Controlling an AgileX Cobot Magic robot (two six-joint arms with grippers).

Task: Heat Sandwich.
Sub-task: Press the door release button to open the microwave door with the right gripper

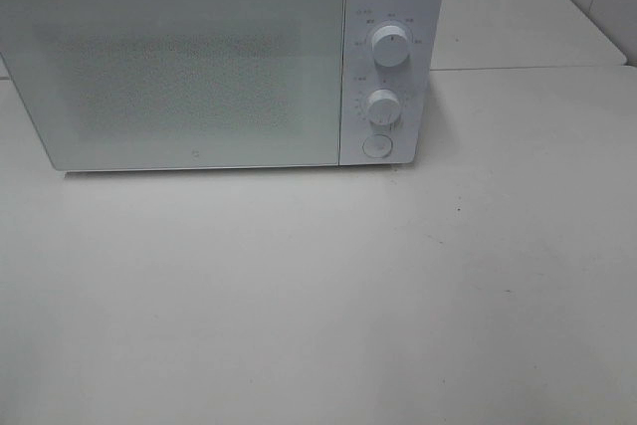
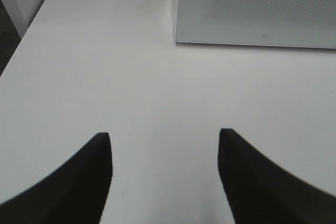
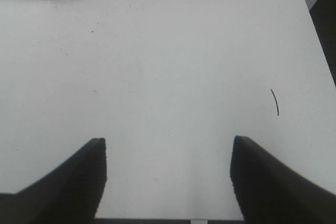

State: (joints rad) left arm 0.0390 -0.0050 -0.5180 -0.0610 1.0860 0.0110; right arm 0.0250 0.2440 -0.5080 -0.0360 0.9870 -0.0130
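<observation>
Left tool [image 2: 164, 132] and right tool [image 3: 169, 139] hang released and empty over the worktop [image 1: 318, 296], with the sandwich in no view, possibly behind the closed microwave [image 1: 199, 67] door at the back edge, so approach the door squarely, clear of the knobs [image 1: 383, 105].

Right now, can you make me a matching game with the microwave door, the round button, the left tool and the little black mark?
Things:
1 microwave door
2 round button
3 left tool
4 black mark

Matches:
A open, empty
B under the lower knob
C on the table
D shut

Pairs: 1-D, 2-B, 3-A, 4-C
</observation>
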